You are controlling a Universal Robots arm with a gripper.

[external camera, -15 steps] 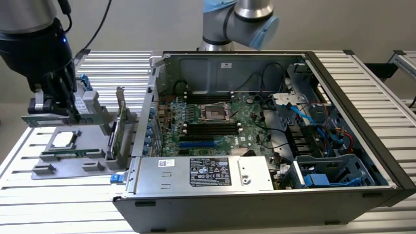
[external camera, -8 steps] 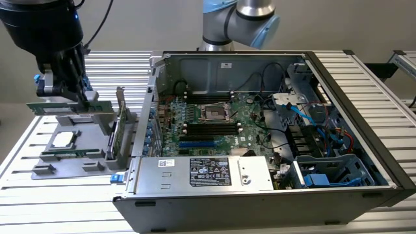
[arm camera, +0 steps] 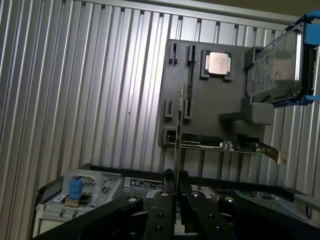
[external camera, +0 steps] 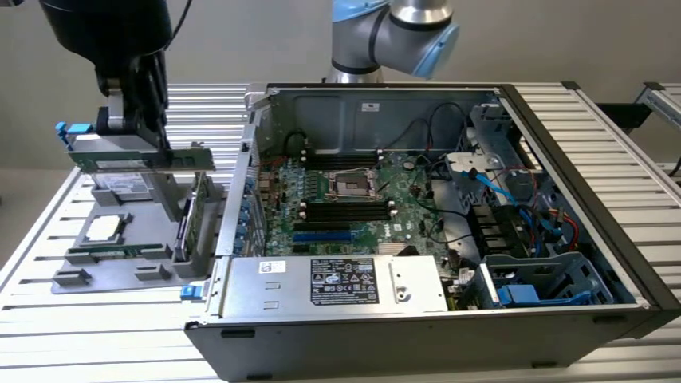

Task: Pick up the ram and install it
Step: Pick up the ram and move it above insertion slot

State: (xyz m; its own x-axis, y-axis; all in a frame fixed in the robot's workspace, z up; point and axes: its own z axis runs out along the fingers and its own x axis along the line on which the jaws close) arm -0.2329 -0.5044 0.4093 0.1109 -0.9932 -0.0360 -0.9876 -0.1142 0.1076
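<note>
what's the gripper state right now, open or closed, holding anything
gripper: jaws closed on the ram, held up above the grey holder

Ram in gripper above fixture, at exterior view's left of case

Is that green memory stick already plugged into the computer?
No, the gripper holds the memory stick in the air over the gray tray, outside the open computer case.
</note>
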